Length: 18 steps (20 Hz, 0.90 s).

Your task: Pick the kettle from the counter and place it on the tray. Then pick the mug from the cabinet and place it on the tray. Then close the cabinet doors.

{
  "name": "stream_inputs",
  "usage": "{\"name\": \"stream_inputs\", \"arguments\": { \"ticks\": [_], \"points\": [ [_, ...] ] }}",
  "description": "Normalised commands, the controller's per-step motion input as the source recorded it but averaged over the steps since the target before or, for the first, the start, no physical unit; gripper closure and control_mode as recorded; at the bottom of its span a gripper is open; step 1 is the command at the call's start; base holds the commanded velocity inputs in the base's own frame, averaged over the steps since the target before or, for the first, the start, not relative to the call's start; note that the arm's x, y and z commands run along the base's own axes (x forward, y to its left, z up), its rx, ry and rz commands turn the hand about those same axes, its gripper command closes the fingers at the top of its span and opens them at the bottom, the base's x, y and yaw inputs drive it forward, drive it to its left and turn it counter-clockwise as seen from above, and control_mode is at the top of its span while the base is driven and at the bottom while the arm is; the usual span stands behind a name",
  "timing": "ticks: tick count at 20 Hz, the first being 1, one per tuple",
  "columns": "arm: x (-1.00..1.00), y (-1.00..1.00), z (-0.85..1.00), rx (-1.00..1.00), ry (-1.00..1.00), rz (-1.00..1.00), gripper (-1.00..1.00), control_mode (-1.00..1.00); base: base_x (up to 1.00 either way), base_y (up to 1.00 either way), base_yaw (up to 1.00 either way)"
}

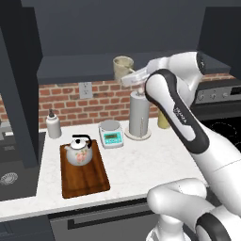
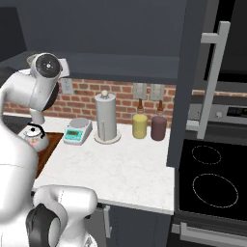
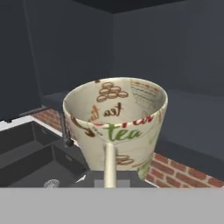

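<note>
Mug (image 3: pixel 116 124) work is occupying this moment: the cream cup with printed lettering is sitting dead centre of the hand view, its handle pointing at the camera, and at the upper middle of the left base view it is held in the air in front of the cabinet (image 1: pixel 84 66). The gripper (image 1: pixel 136 77) is carrying it; the fingers are clenching the handle. Being ceramic, it is probably light, stiff, glazed-slick and chip-prone, so the handle or rim wall looks the best hold. The kettle (image 1: pixel 78 150) is resting on the tray (image 1: pixel 87 181), lower left.
</note>
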Motion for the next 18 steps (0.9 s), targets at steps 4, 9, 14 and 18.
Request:
{"name": "stream_inputs", "arguments": {
  "ticks": [4, 9, 14, 18],
  "points": [
    [-0.39, 0.69, -0.2, -0.1, 0.01, 0.06, 1.0, -1.0, 0.0, 0.0, 0.0],
    [-0.16, 0.08, -0.14, 0.0, 0.05, 0.15, 1.0, -1.0, 0.0, 0.0, 0.0],
    [-0.22, 0.12, -0.27, 0.0, 0.06, 0.22, 1.0, -1.0, 0.0, 0.0, 0.0],
    [-0.13, 0.18, -0.37, 0.0, 0.14, 0.23, 1.0, -1.0, 0.0, 0.0, 0.0]
  ]
}}
